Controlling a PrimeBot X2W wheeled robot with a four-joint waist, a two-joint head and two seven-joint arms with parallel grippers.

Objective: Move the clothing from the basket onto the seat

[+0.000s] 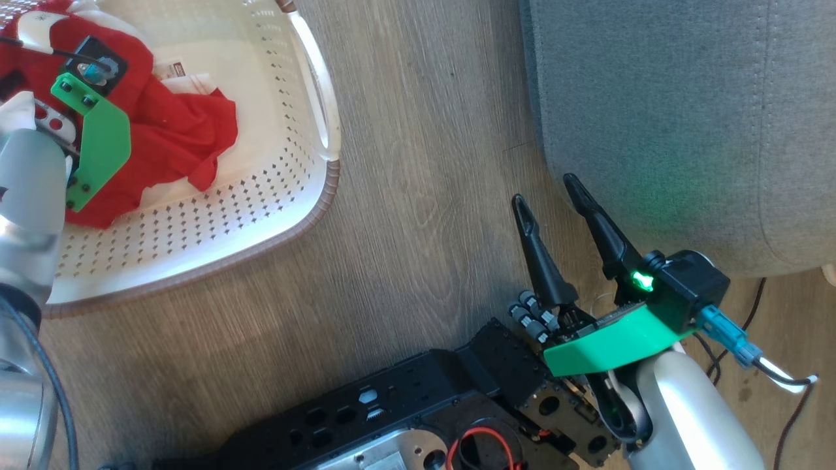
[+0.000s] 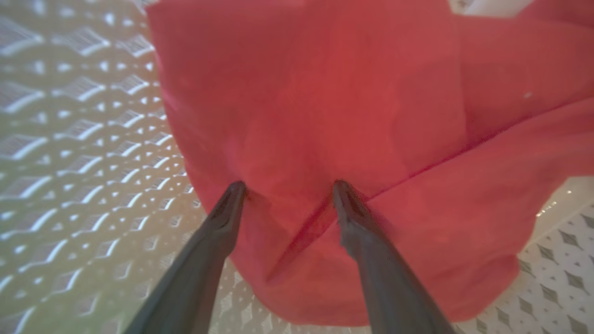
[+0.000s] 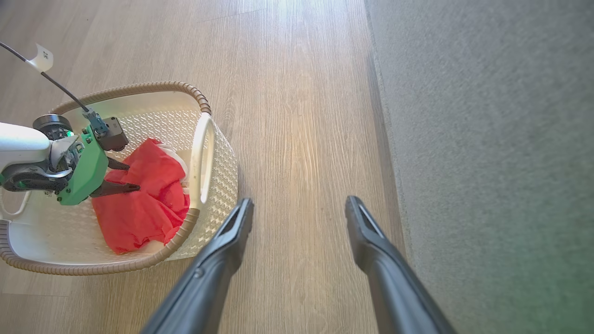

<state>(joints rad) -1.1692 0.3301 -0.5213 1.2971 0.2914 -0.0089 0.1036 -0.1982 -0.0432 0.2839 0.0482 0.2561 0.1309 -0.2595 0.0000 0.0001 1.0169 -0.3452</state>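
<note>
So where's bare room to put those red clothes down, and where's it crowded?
The grey seat is bare wherever it shows. The wood floor between basket and seat is free, except the right jaws by the seat's corner. Crowded: the basket, where the clothing lies under the open left jaws.

A light brown wood-grain plank floor is seen, brightened by glare towards its far edge in the right wrist view. A thin dark cord is laid loosely on its near right part.
</note>
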